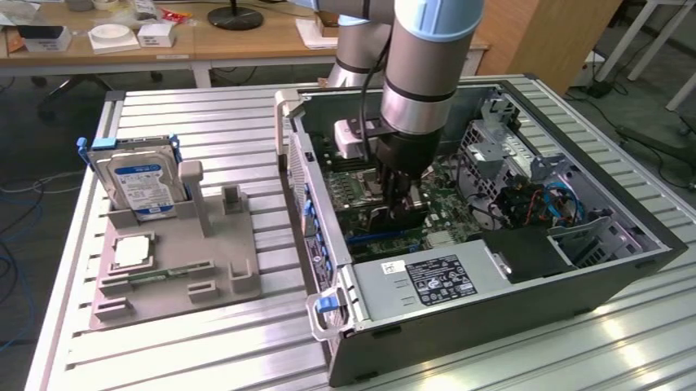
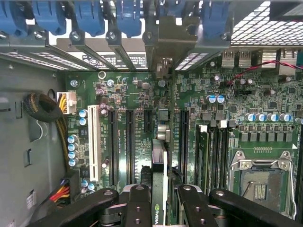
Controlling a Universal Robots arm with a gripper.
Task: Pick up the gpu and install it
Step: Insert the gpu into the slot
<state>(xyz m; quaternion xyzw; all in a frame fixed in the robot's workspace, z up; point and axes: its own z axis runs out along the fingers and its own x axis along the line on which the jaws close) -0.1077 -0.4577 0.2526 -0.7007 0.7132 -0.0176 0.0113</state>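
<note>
The gpu (image 2: 159, 156) appears edge-on in the wrist view, a thin card with its metal bracket (image 2: 164, 45) reaching the case's rear slot openings. My gripper (image 2: 160, 191) is shut on it, one black finger (image 2: 138, 201) on each side. The card hangs upright just over the green motherboard (image 2: 128, 94), in line with the long black expansion slots (image 2: 129, 142); I cannot tell whether its edge touches a slot. In the exterior view the gripper (image 1: 399, 202) reaches down into the open computer case (image 1: 609, 277), with the dark gpu (image 1: 389, 218) beneath it.
The grey power supply (image 1: 429, 281) fills the case's near end, and cables and drive cages (image 1: 544, 204) sit at the exterior view's right. On the exterior view's left, a grey fixture (image 1: 174, 269) holds a hard drive (image 1: 142, 183) and a memory stick (image 1: 169, 273).
</note>
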